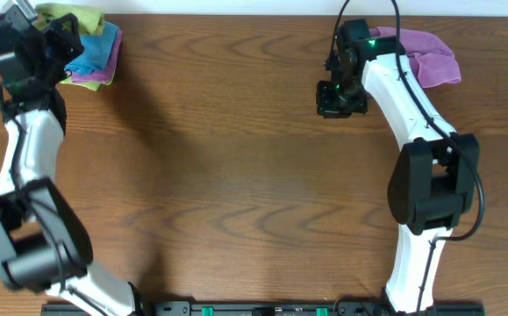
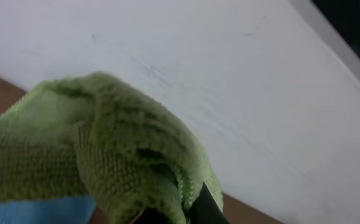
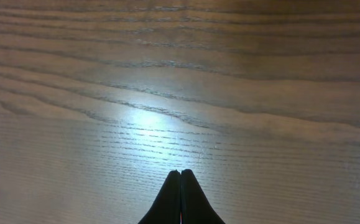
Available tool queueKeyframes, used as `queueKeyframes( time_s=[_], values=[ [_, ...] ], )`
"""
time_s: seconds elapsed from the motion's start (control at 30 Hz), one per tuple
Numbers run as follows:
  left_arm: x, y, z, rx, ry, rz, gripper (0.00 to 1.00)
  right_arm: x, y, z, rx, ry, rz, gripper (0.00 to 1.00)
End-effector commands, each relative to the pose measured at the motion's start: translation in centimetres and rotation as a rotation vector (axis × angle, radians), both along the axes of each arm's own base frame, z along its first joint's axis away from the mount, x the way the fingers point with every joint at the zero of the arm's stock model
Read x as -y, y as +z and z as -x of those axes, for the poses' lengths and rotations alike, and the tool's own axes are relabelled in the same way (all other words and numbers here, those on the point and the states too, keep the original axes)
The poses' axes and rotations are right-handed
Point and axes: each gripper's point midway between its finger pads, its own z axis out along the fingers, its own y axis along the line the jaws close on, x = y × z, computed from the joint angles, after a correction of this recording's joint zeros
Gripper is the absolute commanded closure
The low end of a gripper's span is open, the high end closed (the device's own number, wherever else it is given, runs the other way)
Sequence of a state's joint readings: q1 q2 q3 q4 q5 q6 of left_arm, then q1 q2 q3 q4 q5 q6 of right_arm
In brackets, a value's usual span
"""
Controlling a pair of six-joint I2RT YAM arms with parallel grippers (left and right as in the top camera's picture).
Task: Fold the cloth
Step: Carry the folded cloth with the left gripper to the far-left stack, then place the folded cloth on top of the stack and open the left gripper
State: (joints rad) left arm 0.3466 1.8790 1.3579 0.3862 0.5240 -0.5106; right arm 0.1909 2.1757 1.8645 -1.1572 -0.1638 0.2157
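Overhead: left gripper (image 1: 59, 42) tight on cloth (image 1: 67, 13)

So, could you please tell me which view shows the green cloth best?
Left wrist: the cloth fills the lower left of the frame close up, bunched. Overhead shows only a small patch at the top-left; right wrist shows none of it.
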Motion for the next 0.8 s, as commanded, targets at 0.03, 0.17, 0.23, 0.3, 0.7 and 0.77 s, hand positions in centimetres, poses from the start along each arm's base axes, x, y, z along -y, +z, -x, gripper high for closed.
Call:
queueKeyframes(
  time_s=[0.03, 0.17, 0.23, 0.3, 0.7, 0.77],
  values=[
    [-0.7, -0.5, -2.9, 0.02, -0.028, -0.036, 0.94, -0.7, 1.6, -0.4, 0.048, 0.028, -0.005, 0.98],
    [-1.4, -1.2, -5.2, 0.013, -0.06, -0.023, 0.94, -0.9, 1.6, -0.3, 0.047, 0.034, -0.005, 0.98],
    [-0.8, -1.4, -6.5, 0.029, -0.126, -0.013, 0.95, -1.0, 1.6, -0.3, 0.047, 0.036, -0.005, 0.99],
    [-1.0, -2.4, -7.6, 0.011, -0.131, 0.019, 0.95, -1.2, 1.6, -0.2, 0.045, 0.039, -0.005, 0.98],
    [-5.3, -9.9, -6.1, -0.237, 0.008, 0.123, 0.94, -1.4, 1.6, 0.0, 0.04, 0.041, -0.005, 0.98],
    [-5.5, -9.9, -5.9, -0.238, 0.003, 0.139, 0.62, -1.5, 1.6, 0.0, 0.039, 0.044, -0.004, 0.98]
  ],
)
